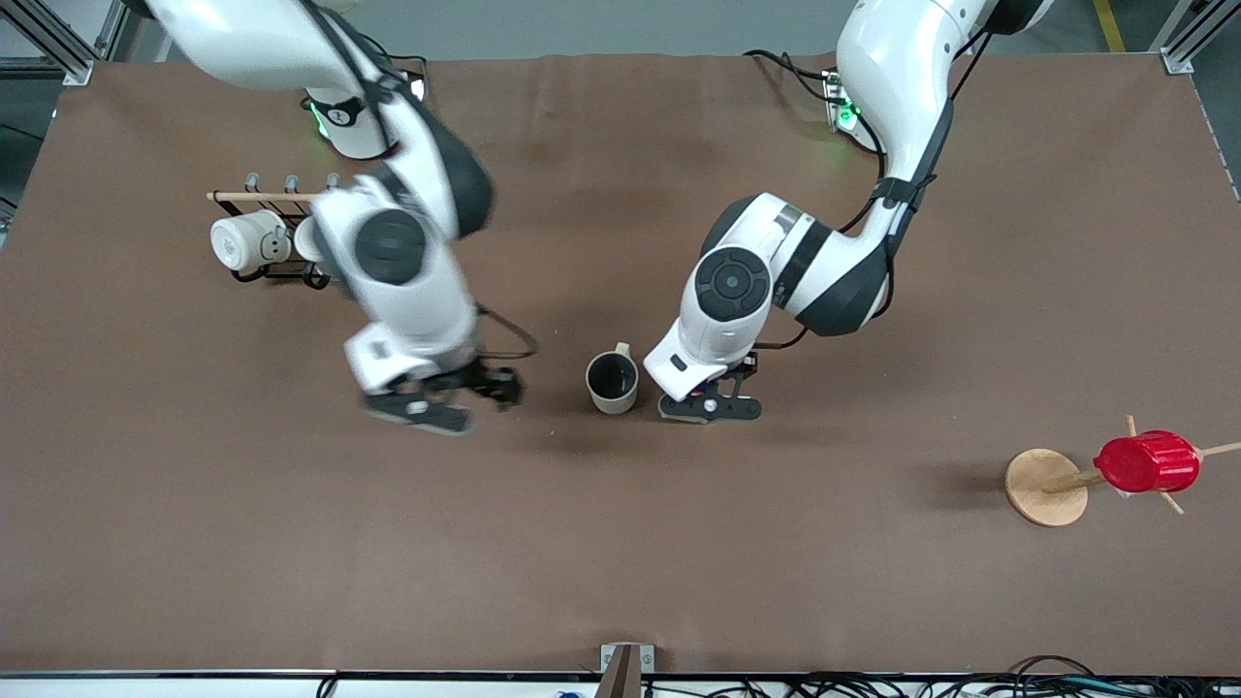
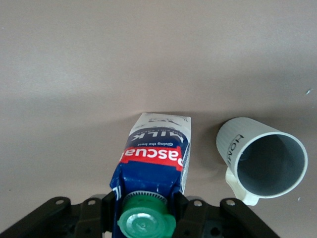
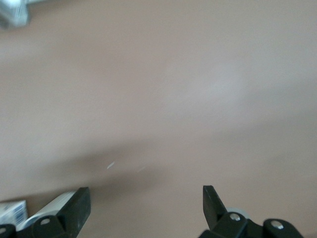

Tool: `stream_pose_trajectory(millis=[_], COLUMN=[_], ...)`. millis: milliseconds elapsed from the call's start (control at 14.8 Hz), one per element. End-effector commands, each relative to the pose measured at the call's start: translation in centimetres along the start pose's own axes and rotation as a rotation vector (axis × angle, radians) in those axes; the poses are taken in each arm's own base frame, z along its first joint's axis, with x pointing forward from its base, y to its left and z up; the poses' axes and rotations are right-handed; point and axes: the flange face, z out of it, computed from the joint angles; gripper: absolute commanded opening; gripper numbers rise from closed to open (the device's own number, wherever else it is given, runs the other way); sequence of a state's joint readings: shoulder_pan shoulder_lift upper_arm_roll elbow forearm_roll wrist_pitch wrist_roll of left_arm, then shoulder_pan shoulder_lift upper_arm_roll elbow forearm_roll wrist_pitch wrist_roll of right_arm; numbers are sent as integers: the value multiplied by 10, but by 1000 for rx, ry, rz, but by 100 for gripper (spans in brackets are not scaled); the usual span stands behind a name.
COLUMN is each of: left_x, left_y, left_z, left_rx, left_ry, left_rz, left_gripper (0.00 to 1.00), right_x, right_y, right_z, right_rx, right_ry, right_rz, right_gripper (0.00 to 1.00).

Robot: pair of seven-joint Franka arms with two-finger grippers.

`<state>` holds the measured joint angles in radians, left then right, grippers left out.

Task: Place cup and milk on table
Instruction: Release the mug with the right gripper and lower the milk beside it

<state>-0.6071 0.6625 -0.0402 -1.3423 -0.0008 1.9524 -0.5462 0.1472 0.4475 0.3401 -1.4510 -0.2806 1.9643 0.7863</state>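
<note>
The pale grey cup (image 1: 613, 381) stands upright on the brown table (image 1: 620, 562) near its middle. My left gripper (image 1: 710, 402) is low beside the cup, on the side toward the left arm's end. In the left wrist view my left gripper (image 2: 146, 203) is shut on the blue-and-white milk carton (image 2: 156, 153), just below its green cap. The carton's base looks to rest on the table, with the cup (image 2: 262, 158) right beside it. In the front view the milk is hidden under the gripper. My right gripper (image 1: 454, 397) is open and empty (image 3: 146, 196) over bare table, beside the cup toward the right arm's end.
A black rack with cream mugs (image 1: 250, 240) stands near the right arm's base. A red ribbed cup (image 1: 1147, 461) hangs on a peg stand with a round wooden disc (image 1: 1045, 487) toward the left arm's end.
</note>
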Motion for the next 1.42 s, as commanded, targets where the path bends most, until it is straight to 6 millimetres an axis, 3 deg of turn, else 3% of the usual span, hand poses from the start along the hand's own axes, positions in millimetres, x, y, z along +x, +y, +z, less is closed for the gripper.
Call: stream_pose_trajectory(millis=[0, 135, 337, 539, 674, 876, 944, 1011, 1079, 1348], left_x=[-4, -6, -9, -8, -8, -8, -8, -7, -8, -4], left_y=[18, 20, 27, 28, 28, 27, 28, 26, 27, 16], left_z=[1, 1, 6, 8, 9, 7, 4, 5, 3, -32], left_rx=[21, 21, 23, 17, 17, 13, 11, 16, 18, -10], left_ry=[11, 11, 9, 13, 11, 14, 16, 18, 26, 64], left_rz=[-7, -12, -18, -62, -64, -67, -66, -63, -57, -69], left_gripper=[3, 4, 4, 5, 12, 33, 52, 89, 100, 100], right_x=[24, 39, 43, 43, 34, 16, 12, 11, 10, 11], right_y=[69, 119, 184, 269, 304, 319, 320, 316, 315, 315], right_z=[-38, -66, -111, -152, -178, -204, -205, -204, -204, -202], right_rx=[-32, -84, -77, 3, 20, 20, 18, 9, 10, 15], right_ry=[31, 48, 1, -52, -67, -90, -103, -113, -115, -114], right_rz=[-35, -60, -90, -162, -203, -194, -195, -188, -188, -188], right_gripper=[100, 100, 100, 100, 100, 100, 100, 100, 100, 100])
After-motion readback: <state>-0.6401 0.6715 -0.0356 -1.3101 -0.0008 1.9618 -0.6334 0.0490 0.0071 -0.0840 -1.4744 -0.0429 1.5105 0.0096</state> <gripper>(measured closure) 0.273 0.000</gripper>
